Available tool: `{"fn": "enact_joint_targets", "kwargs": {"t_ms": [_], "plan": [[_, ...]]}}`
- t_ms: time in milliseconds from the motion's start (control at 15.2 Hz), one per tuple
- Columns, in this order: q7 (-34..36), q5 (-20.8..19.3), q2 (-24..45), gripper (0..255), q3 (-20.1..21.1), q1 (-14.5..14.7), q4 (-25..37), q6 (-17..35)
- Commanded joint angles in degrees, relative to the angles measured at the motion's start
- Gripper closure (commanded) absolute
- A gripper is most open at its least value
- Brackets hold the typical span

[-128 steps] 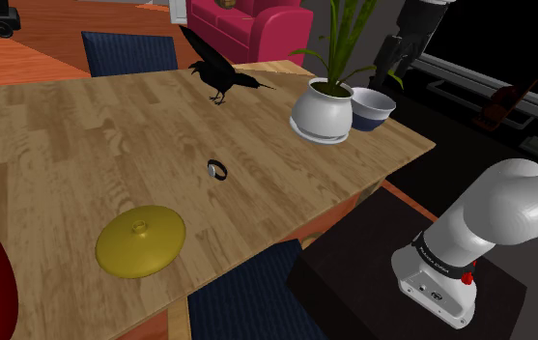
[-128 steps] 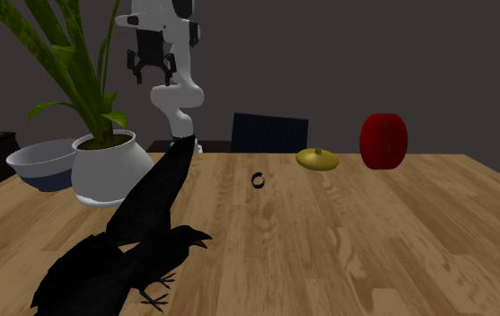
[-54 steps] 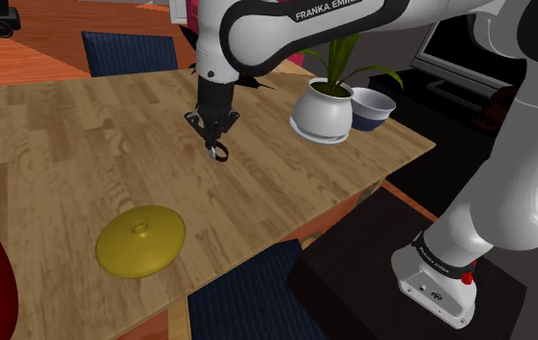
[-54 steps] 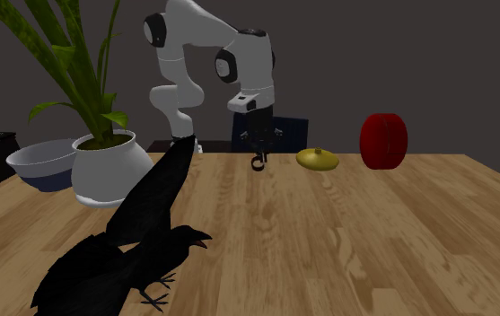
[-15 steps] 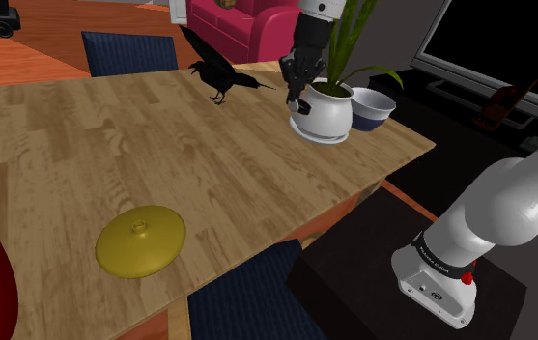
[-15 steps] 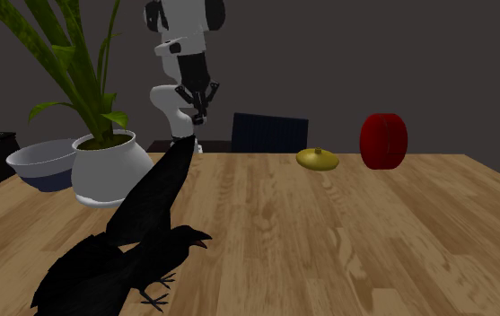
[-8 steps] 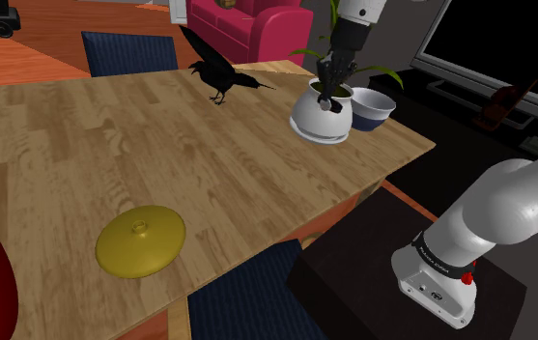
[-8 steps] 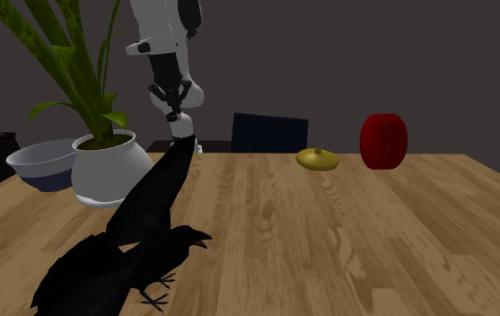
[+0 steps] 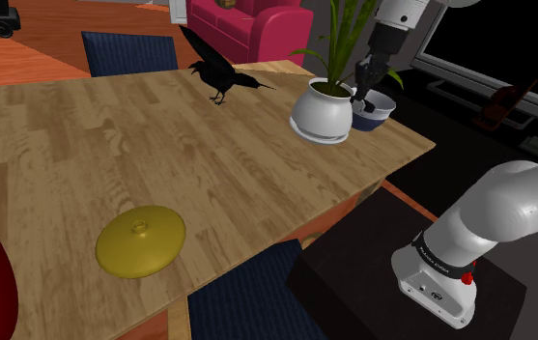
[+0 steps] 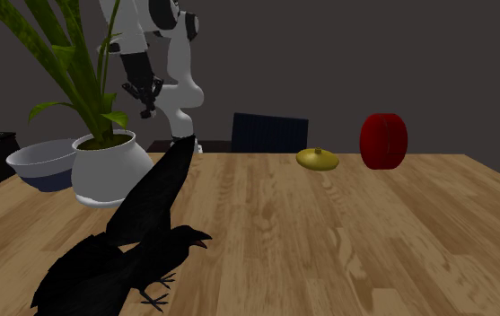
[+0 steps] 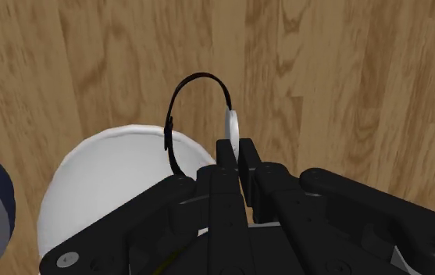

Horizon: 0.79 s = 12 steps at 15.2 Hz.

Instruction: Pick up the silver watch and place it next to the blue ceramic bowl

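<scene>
Wrist view: gripper (image 11: 235,152) clamps watch (image 11: 230,126) by pale case edge; dark strap loops free. Likely light, floppy, slippery; hold case, not strap.

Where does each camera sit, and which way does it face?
Shoulder view: beside the stand, looking down over the table at the bowl; arm and gripper show.
Second exterior view: across the table behind the crow, facing the robot; arm and gripper show.
Wrist view: on the hand, looking down on the tabletop; fingers clasp the watch.
Shared: both exterior views show crow, bowl and gripper.
</scene>
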Motion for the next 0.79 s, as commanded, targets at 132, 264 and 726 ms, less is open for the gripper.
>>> {"fn": "enact_joint_targets", "kwargs": {"t_ms": [132, 264, 726], "plan": [[-5.31, -2.62, -2.84, 255, -4.36, -2.25, -1.98, -1.41], [-7.98, -4.08, -3.70, 255, -6.60, -3.43, -2.41, -2.03], [-17.57, -9.36, -4.46, 255, -14.67, -7.49, -1.88, -3.71]]}}
